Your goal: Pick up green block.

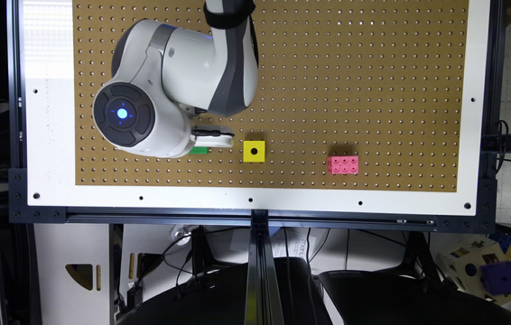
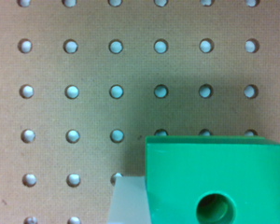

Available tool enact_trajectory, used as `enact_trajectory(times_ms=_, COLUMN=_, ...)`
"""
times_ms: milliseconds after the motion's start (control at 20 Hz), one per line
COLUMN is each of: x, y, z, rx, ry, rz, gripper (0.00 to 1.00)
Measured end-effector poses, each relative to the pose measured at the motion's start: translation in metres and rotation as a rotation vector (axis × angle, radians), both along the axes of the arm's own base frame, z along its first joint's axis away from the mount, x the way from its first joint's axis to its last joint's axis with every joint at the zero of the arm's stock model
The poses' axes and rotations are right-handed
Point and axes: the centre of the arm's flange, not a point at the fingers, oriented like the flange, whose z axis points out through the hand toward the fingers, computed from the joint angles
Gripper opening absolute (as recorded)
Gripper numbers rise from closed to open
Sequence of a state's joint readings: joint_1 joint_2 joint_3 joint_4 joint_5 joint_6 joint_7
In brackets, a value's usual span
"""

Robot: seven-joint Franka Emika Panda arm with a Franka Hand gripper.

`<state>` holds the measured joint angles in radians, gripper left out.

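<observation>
Hovering low over the board, the claw (image 1: 212, 137) appears in the exterior view as a white part beneath the arm's large wrist joint, directly above the green block (image 1: 200, 150). Only a thin green strip of that block peeks out from under the white housing there.

In the wrist view, the green block (image 2: 214, 179) sits very close to the camera, its top face bright and its round hole plainly visible. A pale, translucent finger (image 2: 128, 200) stands just beside one flank of the block. It presses against the block, and the opposite finger is cut off by the picture's edge, but the claw is pinching the block. The block throws a dark shadow on the pegboard (image 2: 70, 116) and seems to be held just above it, though the closeness makes that uncertain.

The arm appears positioned this way to bracket the block in a grasp, which suggests the pickup is at the early lifting stage.

Farther out, toward the exterior view's right, a yellow cube (image 1: 254, 151) with a dark hole sits near the claw, and a pink studded brick (image 1: 343, 164) lies well apart beyond it. Both rest on the brown pegboard inside a white frame (image 1: 255, 198).
</observation>
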<state>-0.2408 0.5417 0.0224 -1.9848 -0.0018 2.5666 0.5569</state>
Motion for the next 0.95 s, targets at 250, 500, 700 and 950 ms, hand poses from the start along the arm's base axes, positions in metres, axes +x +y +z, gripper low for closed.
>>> enact_trajectory(times_ms=250, x=0.001, y=0.000, z=0.023, rx=-0.001, ry=0.000, rz=0.000, gripper=0.00)
enact_trajectory(times_ms=500, x=0.000, y=0.000, z=0.075, rx=-0.002, ry=0.003, rz=0.001, gripper=0.00)
enact_trajectory(times_ms=700, x=-0.003, y=0.001, z=0.105, rx=-0.004, ry=0.003, rz=0.002, gripper=0.00)
enact_trajectory(times_ms=950, x=-0.004, y=0.001, z=0.107, rx=-0.003, ry=0.004, rz=0.002, gripper=0.00)
